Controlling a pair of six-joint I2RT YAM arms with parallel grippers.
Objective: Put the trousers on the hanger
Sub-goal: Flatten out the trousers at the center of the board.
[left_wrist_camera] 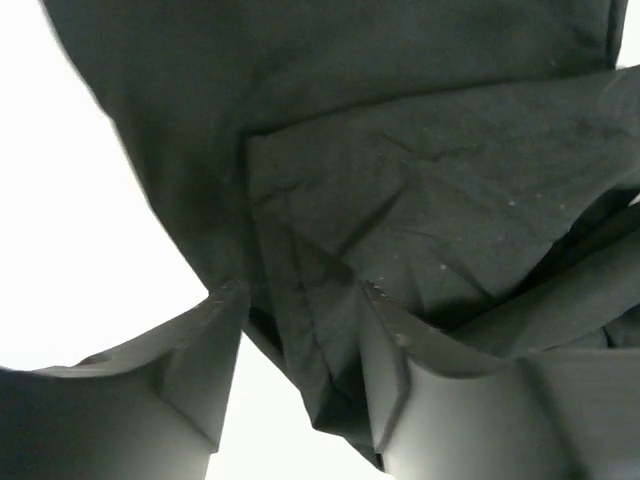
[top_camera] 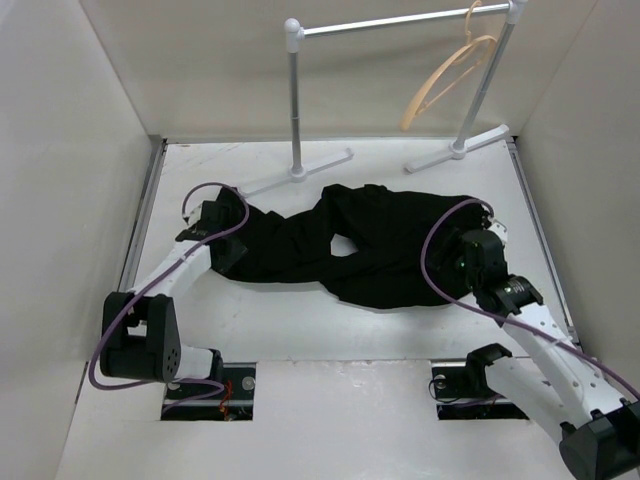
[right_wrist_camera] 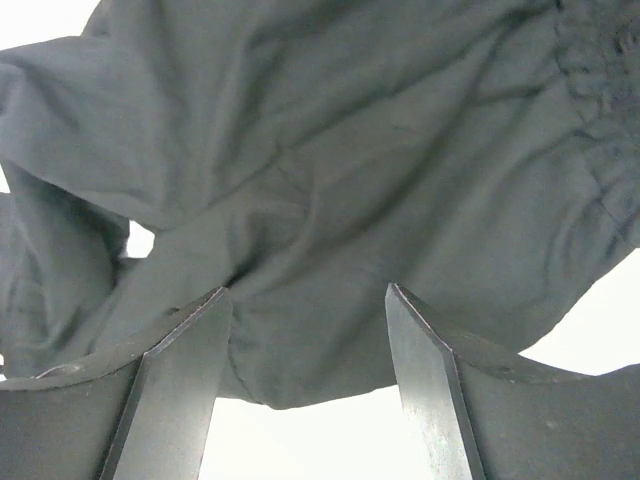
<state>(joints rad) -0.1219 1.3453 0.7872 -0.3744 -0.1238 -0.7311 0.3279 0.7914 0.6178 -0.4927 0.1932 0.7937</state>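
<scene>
The black trousers [top_camera: 350, 245] lie crumpled across the middle of the white table. The tan wooden hanger [top_camera: 448, 80] hangs by its hook from the rail at the back right. My left gripper [top_camera: 228, 235] is at the trousers' left end; in the left wrist view [left_wrist_camera: 300, 300] its jaws are open with a fold of fabric [left_wrist_camera: 400, 180] between them. My right gripper [top_camera: 458, 262] is at the trousers' right end; in the right wrist view [right_wrist_camera: 308, 298] its jaws are open with the fabric edge [right_wrist_camera: 330, 180] lying between them.
A white-and-grey rail stand [top_camera: 296, 100] stands at the back with two feet on the table. White walls close in the left, right and back sides. Two openings in the near edge [top_camera: 215, 390] hold the arm bases.
</scene>
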